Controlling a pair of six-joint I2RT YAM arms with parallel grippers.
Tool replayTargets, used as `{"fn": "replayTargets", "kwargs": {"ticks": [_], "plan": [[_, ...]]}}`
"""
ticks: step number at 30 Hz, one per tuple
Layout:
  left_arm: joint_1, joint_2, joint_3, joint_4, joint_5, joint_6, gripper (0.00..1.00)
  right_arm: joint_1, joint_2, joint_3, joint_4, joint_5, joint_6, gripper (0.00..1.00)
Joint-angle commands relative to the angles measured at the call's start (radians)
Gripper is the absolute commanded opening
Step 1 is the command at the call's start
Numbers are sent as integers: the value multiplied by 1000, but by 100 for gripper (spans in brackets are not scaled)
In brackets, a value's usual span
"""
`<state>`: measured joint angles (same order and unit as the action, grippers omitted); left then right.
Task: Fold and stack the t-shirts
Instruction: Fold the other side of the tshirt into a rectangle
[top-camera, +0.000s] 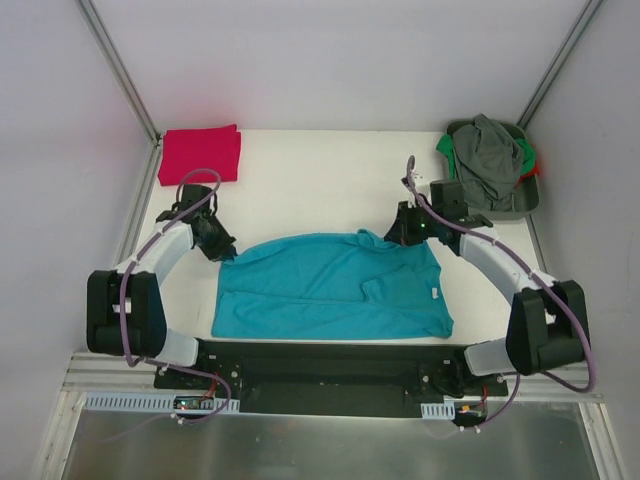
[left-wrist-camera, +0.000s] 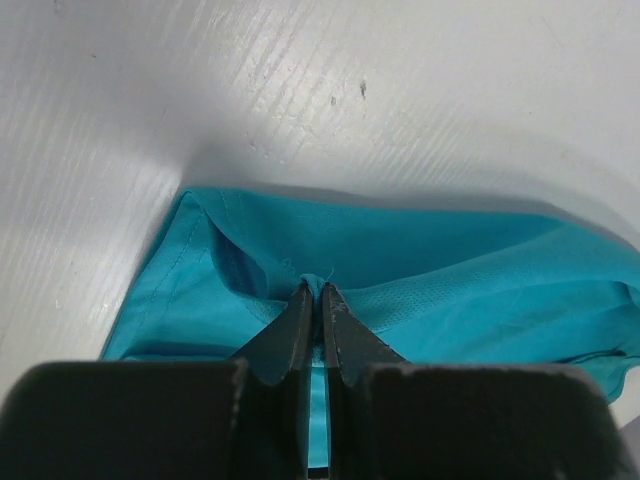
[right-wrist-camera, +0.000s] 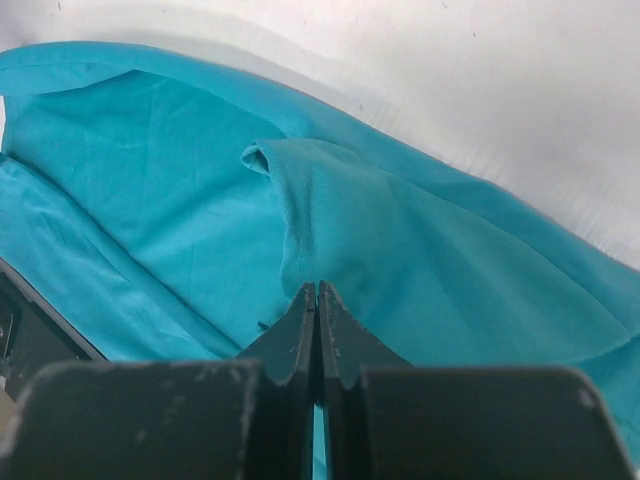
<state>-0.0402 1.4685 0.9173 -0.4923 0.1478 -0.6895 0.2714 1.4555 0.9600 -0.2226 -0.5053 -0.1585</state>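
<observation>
A teal t-shirt (top-camera: 330, 290) lies spread across the near middle of the table, with a small white label (top-camera: 435, 293) at its right side. My left gripper (top-camera: 222, 250) is shut on the shirt's far left corner; the left wrist view shows a pinch of teal cloth (left-wrist-camera: 316, 275) between the fingertips. My right gripper (top-camera: 402, 235) is shut on the shirt's far right edge, with teal cloth (right-wrist-camera: 330, 230) bunched at the tips in the right wrist view. A folded red t-shirt (top-camera: 200, 155) lies at the far left corner.
A grey-green bin (top-camera: 520, 200) at the far right holds crumpled grey, green and red clothes (top-camera: 488, 158). White walls with metal corner posts close in the table on three sides. The black arm mount (top-camera: 330, 365) runs along the near edge.
</observation>
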Motion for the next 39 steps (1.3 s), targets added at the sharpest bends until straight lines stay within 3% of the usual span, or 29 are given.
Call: {"fn": "replayTargets", "kwargs": {"ticks": [1, 12, 22, 39], "plan": [[-7, -131, -49, 52, -31, 10, 0, 0, -156, -75, 59, 66, 57, 0], [-7, -299, -182, 70, -10, 24, 0, 0, -398, -188, -84, 114, 51, 0], [-6, -485, -305, 72, -96, 8, 0, 0, -524, -280, -116, 160, 66, 0], [-6, -474, -396, 74, -96, -2, 0, 0, -606, -424, -95, 171, 131, 5]]}}
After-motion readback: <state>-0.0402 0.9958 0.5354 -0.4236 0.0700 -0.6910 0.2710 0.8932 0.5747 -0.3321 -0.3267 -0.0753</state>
